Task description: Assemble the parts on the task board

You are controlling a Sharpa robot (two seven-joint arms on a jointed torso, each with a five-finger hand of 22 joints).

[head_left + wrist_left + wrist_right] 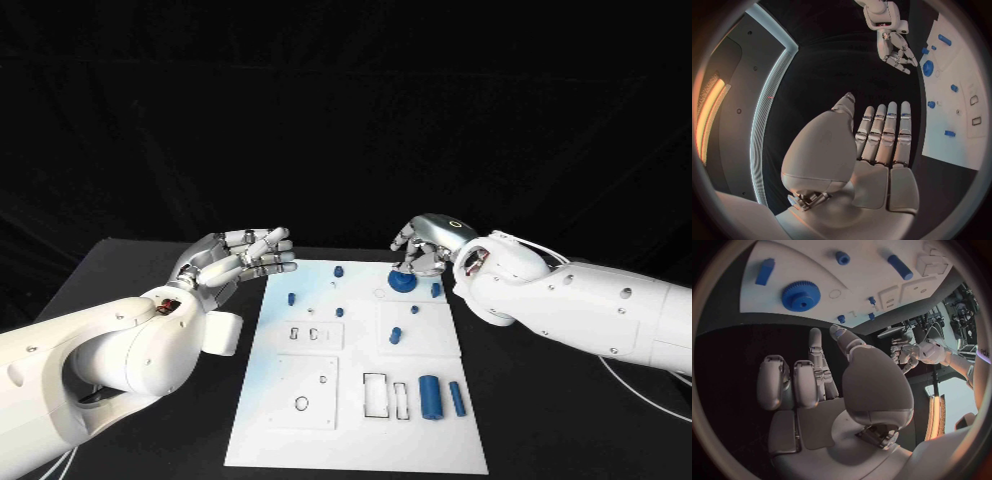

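Observation:
The white task board point(361, 420) lies in the middle of the black table. A blue gear point(401, 283) sits flat near its far edge, also seen in the right wrist view as a toothed disc point(800, 295). My right hand point(426, 245) hovers just above and behind the gear, fingers pointing down at it, holding nothing point(817, 385). My left hand point(245, 255) floats off the board's far left corner, fingers straight and empty point(879, 135). Two blue cylinders point(431, 396) point(457, 398) lie at the near right of the board.
Small blue pegs point(338, 271) point(290, 297) point(394, 336) stand scattered over the far half of the board. Rectangular and round recesses point(374, 393) mark its near half. Bare black table point(130, 270) runs along both sides of the board.

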